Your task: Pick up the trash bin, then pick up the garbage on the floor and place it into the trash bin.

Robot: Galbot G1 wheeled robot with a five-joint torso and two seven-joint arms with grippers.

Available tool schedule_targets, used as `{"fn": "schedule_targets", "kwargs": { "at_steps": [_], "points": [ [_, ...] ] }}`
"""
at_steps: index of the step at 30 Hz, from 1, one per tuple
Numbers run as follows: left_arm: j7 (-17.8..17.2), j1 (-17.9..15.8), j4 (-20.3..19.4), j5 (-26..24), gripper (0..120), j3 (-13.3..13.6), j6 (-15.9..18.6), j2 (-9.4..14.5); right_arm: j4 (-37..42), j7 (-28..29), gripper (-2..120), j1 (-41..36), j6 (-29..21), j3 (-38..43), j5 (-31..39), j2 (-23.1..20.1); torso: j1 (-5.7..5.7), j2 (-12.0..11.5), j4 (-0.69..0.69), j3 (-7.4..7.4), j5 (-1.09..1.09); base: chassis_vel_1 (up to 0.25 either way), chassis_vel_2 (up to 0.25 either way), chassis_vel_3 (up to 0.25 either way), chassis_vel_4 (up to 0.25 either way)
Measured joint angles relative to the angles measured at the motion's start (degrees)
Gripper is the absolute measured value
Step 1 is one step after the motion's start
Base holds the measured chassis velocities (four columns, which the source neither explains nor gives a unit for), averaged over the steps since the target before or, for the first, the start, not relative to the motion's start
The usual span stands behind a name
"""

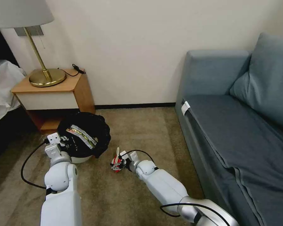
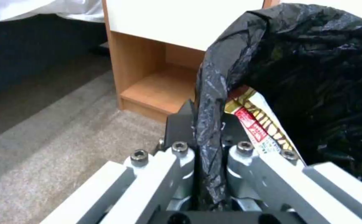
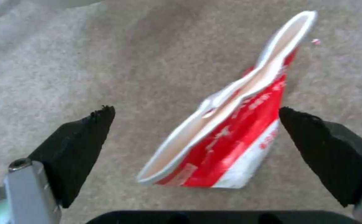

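One packet (image 3: pixel 230 130), red and white, is lying on the carpet between the spread fingers of the right gripper (image 3: pixel 197 143), just right of the bin (image 1: pixel 85 135). In the right wrist view its open mouth is facing up, and its long axis is running slantwise across the line between the two pads (image 3: pixel 77 149), with one end close to one pad and the other end pointing away past the fingertips. Neither pad is touching it. By my judgement the closing move is turning on that slant: the pads would be meeting the packet's flat sides, so it should be collapsing into the pinch rather than slipping out, provided the gripper is low enough.

The left gripper (image 2: pixel 205 130) is pinching the near left rim of the bin, its fingers pressed together on the black liner (image 2: pixel 214 93). A gold wrapper (image 1: pixel 81 135) is lying inside. The right arm is the nearer one to the packet; the left is occupied.
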Motion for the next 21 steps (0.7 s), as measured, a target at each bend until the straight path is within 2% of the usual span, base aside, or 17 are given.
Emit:
{"fn": "schedule_targets", "kwargs": {
  "at_steps": [16, 21],
  "points": [
    [-0.2, 0.4, -0.5, 0.1, 5, 0.0, 0.0, 0.0, -1.6, -2.6, 98, -0.8, 2.0, -0.4, -0.2, 0.0, 0.0, 0.0, 0.0, 0.0, 0.01, 0.0, 0.0, 0.0, 0.0],
    [-0.2, 0.7, -0.8, 0.1, 5, -0.4, 0.0, 0.0, -2.2, -3.2, 79, -1.0, 3.0, -0.7, -0.7, 0.0, 0.0, 0.0, 0.0, 0.0, 0.01, 0.0, 0.0, 0.0, 0.0]
  ]
}}
